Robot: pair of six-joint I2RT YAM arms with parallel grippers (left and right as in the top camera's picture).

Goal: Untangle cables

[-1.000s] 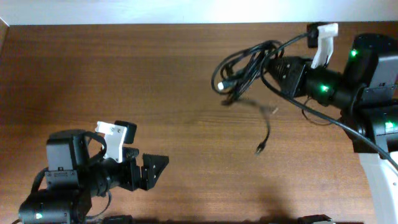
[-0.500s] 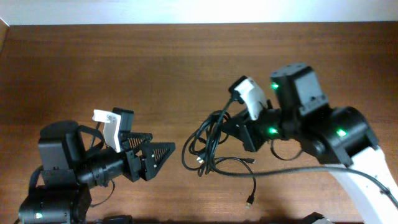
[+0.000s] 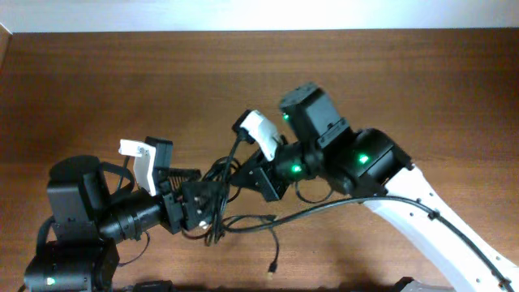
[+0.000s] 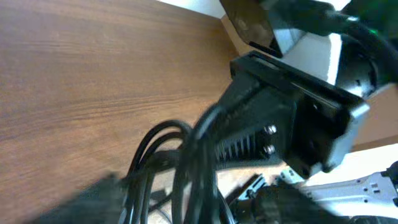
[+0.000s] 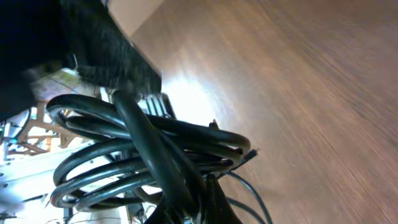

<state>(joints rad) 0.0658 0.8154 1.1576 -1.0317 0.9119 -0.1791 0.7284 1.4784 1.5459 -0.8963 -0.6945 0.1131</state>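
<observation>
The cables (image 3: 217, 172) are a bundle of thin black loops hanging between my two grippers. My right gripper (image 3: 248, 180) is shut on the bundle and holds it above the table; the right wrist view shows the loops (image 5: 137, 155) pinched in its fingers (image 5: 205, 199). My left gripper (image 3: 199, 208) is open, and the loops (image 4: 186, 162) hang between its fingers (image 4: 199, 205). The right gripper (image 4: 280, 118) shows close ahead in the left wrist view. One loose strand hangs above the table to a small pale plug tip (image 3: 272, 266).
The brown wooden table (image 3: 122, 81) fills the view, with a pale wall strip along its far edge. The right arm's white link (image 3: 438, 231) and its thick black wire (image 3: 349, 203) cross the right front. The left arm's wrist is at the front left.
The right arm has swung from the far right to the centre-left, carrying the bundle to the left gripper. The left gripper has edged up to meet it. The loose end has trailed along.
</observation>
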